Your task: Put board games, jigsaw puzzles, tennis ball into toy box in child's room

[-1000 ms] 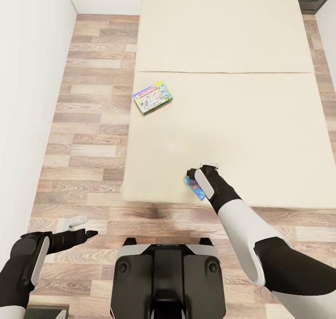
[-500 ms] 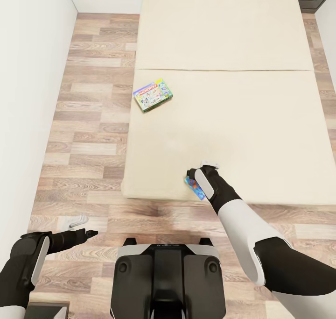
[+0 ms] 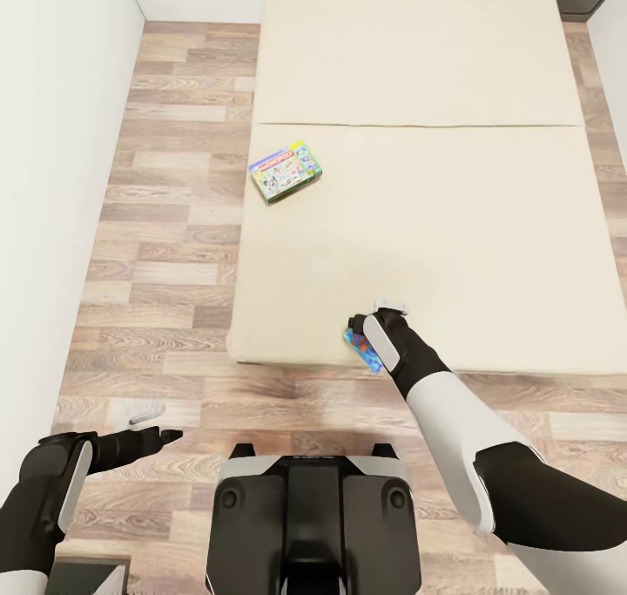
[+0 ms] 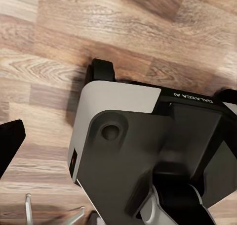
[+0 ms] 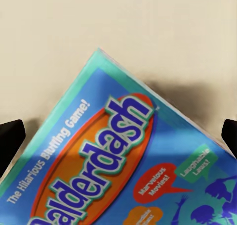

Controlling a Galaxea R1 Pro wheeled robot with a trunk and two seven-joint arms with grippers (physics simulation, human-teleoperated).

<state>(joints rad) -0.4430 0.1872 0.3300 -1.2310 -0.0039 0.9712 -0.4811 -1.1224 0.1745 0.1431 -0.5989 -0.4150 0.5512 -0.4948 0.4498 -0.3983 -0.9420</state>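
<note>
Down over bare wood floor at far left: left claw idle, holding nothing, opening impossible to tell. Farther in on the bed: green Monopoly box, flat near the edge. Rightmost, near the bed's front edge: right claw spread wide astride the blue Balderdash box, gripping it; box already being carried away as the robot backs off.

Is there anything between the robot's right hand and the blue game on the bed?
Nothing visible. The right end effector is right over the blue game at the bed's near edge, and its fingers grip the box from either side.
</note>
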